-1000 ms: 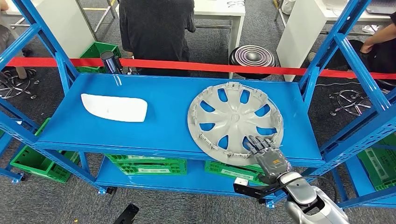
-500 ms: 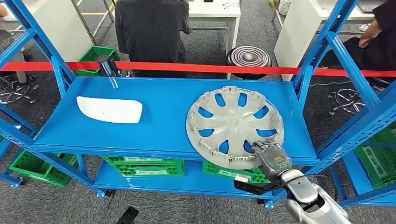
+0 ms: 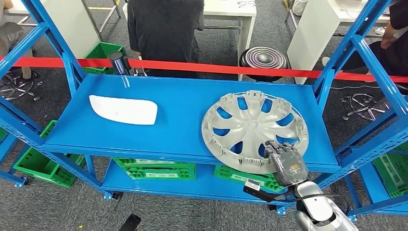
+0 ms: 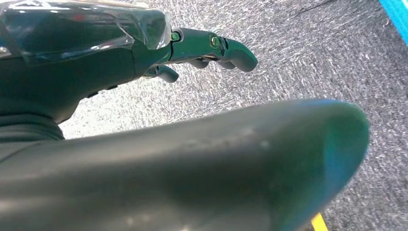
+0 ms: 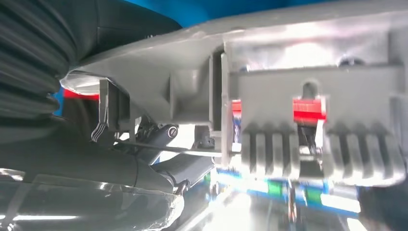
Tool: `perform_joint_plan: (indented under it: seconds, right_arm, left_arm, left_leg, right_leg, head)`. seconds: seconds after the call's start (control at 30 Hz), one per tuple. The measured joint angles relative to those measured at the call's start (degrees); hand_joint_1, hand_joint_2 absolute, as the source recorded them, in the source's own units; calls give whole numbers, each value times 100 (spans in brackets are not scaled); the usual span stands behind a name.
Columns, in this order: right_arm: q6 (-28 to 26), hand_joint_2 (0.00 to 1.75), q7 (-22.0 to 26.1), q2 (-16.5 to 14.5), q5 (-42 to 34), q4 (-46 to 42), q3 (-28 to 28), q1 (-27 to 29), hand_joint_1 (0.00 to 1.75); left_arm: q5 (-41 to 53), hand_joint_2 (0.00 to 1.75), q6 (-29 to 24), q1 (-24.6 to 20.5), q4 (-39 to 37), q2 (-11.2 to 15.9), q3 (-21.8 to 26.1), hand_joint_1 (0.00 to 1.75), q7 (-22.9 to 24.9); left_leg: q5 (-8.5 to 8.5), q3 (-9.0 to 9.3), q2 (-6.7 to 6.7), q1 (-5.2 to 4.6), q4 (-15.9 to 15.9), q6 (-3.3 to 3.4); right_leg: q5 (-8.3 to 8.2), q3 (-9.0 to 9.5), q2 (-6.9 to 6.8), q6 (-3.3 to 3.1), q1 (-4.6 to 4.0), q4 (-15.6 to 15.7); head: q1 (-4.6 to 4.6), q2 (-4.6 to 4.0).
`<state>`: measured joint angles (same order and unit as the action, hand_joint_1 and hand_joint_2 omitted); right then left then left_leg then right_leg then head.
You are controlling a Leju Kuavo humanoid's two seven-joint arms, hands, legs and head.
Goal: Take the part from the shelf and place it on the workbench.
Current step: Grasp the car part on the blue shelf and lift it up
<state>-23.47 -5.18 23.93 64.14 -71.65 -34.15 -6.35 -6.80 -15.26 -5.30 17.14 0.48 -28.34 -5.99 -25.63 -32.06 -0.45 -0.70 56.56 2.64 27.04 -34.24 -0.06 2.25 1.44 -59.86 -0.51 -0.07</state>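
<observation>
A grey hubcap [image 3: 250,127] lies on the right half of the blue shelf [image 3: 178,130], its near rim hanging over the front edge. My right hand [image 3: 287,162] grips that near rim from below and in front, fingers curled over it. In the right wrist view the hubcap's ribbed underside [image 5: 312,91] sits tight against the right hand [image 5: 96,159]. A flat white part [image 3: 124,109] lies on the shelf's left half. My left hand [image 4: 144,53] hangs over grey carpet, its fingers apart and holding nothing.
Blue uprights [image 3: 337,62] frame both ends of the shelf. Green crates [image 3: 154,171] sit on the lower level. A red tape [image 3: 192,66] runs behind, with a person [image 3: 163,29] and a dark stool [image 3: 263,57] beyond. A black cylinder [image 3: 117,62] stands at the back left.
My right hand's fingers have closed over the hubcap's near rim, and the hubcap has shifted a little towards the shelf's right end. The head view has also moved slightly.
</observation>
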Motion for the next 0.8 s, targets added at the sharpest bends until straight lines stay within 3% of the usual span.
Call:
perform_joint_plan:
  seconds: [0.03,0.13,0.2,0.3,0.33,0.37,0.4,0.47,0.53,0.7,0.73,0.8]
  right_arm:
    - [-80,175,36,-16,-1,-10,22,4,175]
    - [-225,175,122,-67,-35,-37,64,22,175]
    - [-436,175,294,-111,-208,-76,81,23,175]
    - [-768,175,768,-249,-1059,-280,100,13,175]
    - [-700,175,953,-321,-1650,-414,103,12,175]
    - [-493,175,1114,-397,-2435,-584,106,10,175]
    - [-186,175,1233,-479,-3330,-775,112,3,175]
    - [600,175,1358,-645,-5322,-1223,149,-39,175]
    - [1328,175,1409,-773,-6865,-1646,187,-57,175]
    - [2850,175,1497,-942,-8857,-2421,188,151,175]
    - [3105,175,1490,-946,-9202,-2541,185,164,175]
    - [3485,175,1462,-936,-9732,-2699,168,205,175]
  left_arm:
    - [-3,0,-2,1,-2,-4,4,0,-7]
    - [-9,0,-7,9,-10,-5,9,0,-19]
    - [-8,0,-7,9,-12,-10,10,0,-27]
    - [-5,0,4,13,-19,-21,10,0,-55]
    - [-4,0,24,19,-24,-23,10,0,-77]
    - [-3,0,57,25,-29,-25,10,0,-104]
    - [2,0,98,30,-33,-25,10,0,-130]
    - [25,0,200,28,-39,-14,9,0,-178]
    - [65,0,284,7,-40,5,5,0,-208]
    - [148,0,353,-38,-38,27,-16,0,-256]
    - [165,44,361,-47,-38,26,-31,0,-270]
    - [190,131,366,-59,-38,21,-75,0,-308]
  left_leg:
    - [-15,-13,-1,-11,25,-21]
    - [-36,-45,1,-6,56,-73]
    - [-189,-146,7,21,263,-144]
    - [-712,-645,16,84,1332,-265]
    - [-800,-798,17,100,1640,-285]
    - [-776,-855,20,110,1742,-291]
    - [-650,-802,24,115,1615,-285]
    - [-251,-416,29,109,827,-221]
    - [-54,-90,36,78,176,-142]
    - [44,32,30,59,-108,-6]
    - [82,61,31,73,-163,17]
    - [102,56,28,76,-180,34]
  right_leg:
    - [-58,90,2,-29,-10,180]
    - [-87,104,7,-122,-14,228]
    - [-96,114,8,-178,19,243]
    - [-94,117,7,-231,18,244]
    - [-93,118,8,-232,12,243]
    - [-92,122,12,-233,6,242]
    - [-91,130,21,-234,1,242]
    - [-90,154,58,-234,-7,246]
    - [-93,153,90,-224,-34,248]
    - [-39,62,62,-143,-39,162]
    - [75,-50,53,-155,-43,-67]
    - [389,-408,47,-183,-33,-817]
  head:
    - [-2,0]
    - [-4,0]
    - [-14,0]
    - [-31,0]
    - [-30,0]
    - [-31,0]
    - [-31,0]
    - [-30,0]
    - [-28,0]
    - [-22,0]
    - [-19,0]
    - [-11,0]
